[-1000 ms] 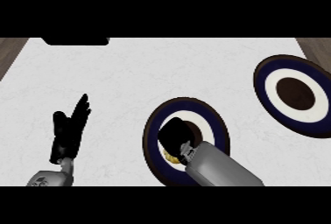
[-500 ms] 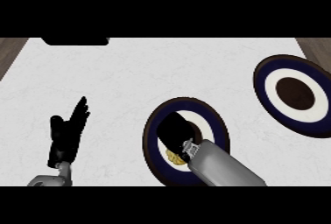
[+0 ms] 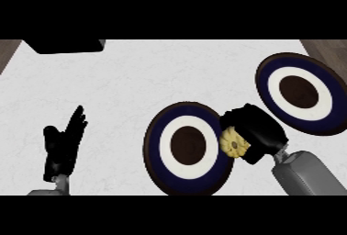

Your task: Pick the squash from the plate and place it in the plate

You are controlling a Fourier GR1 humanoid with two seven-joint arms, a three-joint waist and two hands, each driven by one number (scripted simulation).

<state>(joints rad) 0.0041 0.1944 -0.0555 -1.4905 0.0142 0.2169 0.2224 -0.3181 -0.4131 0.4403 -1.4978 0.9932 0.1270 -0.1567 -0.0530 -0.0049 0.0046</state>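
Observation:
My right hand [image 3: 256,131] is curled round a yellow squash [image 3: 234,143], holding it just past the right rim of the near plate [image 3: 187,148]. That plate is dark blue with a white ring and a brown centre, and nothing lies on it. A second plate [image 3: 299,92] of the same look sits at the far right, above and to the right of the hand. My left hand [image 3: 64,144] rests open at the lower left, fingers up.
A dark flat object [image 3: 65,45] lies at the counter's top left edge. Brown floor [image 3: 332,47] shows beyond the white counter's top corners.
My right hand has lifted the squash off the near plate's middle and carried it right, past the plate's rim. The view has shifted, so both plates sit further left.

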